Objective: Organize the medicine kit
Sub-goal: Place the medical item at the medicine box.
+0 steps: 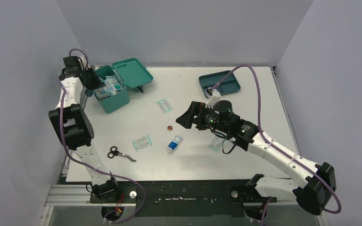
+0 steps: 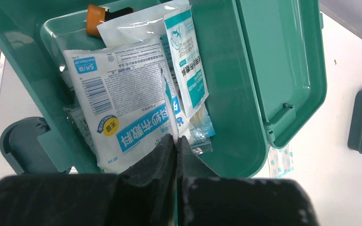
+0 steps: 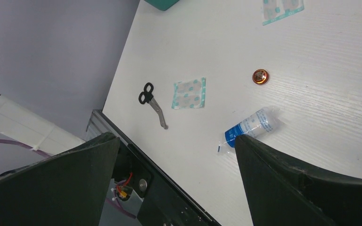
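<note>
Teal medicine kit at the far left of the white table, lid open, packets inside, left gripper pressed together over a white packet, right gripper spread wide above a blue-white tube, scissors nearby.

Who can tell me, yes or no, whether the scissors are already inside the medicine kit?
No, the scissors lie flat on the white table, well apart from the open medicine kit.
</note>
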### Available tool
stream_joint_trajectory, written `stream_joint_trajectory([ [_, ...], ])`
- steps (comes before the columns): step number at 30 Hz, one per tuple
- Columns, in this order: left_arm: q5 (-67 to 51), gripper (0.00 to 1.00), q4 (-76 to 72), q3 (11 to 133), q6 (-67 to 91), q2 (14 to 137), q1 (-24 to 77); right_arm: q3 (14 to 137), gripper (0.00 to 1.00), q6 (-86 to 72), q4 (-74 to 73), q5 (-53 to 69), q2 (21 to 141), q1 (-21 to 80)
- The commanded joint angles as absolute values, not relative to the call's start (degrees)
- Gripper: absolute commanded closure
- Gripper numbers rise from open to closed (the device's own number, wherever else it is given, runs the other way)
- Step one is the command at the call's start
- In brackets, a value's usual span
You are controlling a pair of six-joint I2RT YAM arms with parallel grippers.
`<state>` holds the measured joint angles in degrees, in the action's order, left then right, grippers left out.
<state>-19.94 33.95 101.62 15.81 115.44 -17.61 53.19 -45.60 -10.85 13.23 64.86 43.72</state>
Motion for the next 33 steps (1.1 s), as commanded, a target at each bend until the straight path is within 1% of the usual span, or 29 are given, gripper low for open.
stream_joint_trajectory([
  [1,-22.7,1.0,30.53,104.95,15.62,116.73,-17.48,56.43,0.0,-44.38,-9.47,11.69,65.29,44.21],
  [6,-26.0,1.0,27.45,104.06,17.68,118.35,-17.15,56.34,0.0,-44.4,-8.64,11.85,66.21,44.16],
  [11,-25.6,1.0,27.18,103.84,17.64,119.49,-17.3,56.38,0.0,-44.12,-8.51,12.13,66.54,44.15],
  [12,-25.15,0.98,28.01,104.41,17.4,119.81,-17.38,56.42,0.0,-44.08,-8.52,12.13,66.49,44.21],
  [15,-21.97,0.83,30.71,106.06,16.75,119.81,-17.31,56.63,0.0,-43.96,-8.72,12.21,66.31,44.2],
  [17,-19.49,0.77,32.7,107.17,16.55,119.47,-17.31,56.69,0.0,-43.78,-8.96,12.06,66.15,44.21],
  [19,-17.37,0.69,34.52,108.06,16.5,119.17,-17.27,56.4,0.0,-43.78,-8.9,11.96,65.94,44.21],
  [20,-16.53,0.67,35.16,108.22,16.52,119.01,-17.27,56.16,0.0,-43.95,-8.77,11.88,65.79,44.19],
  [26,-12.53,0.63,36.38,107.52,15.5,118.09,-16.98,55.62,0.0,-44.38,-8.36,12.39,65.44,44.17],
  [33,-11.8,0.58,37.83,108.51,13.78,120.5,-16.07,55.31,0.0,-44.48,-8.31,12.37,65.39,44.2],
])
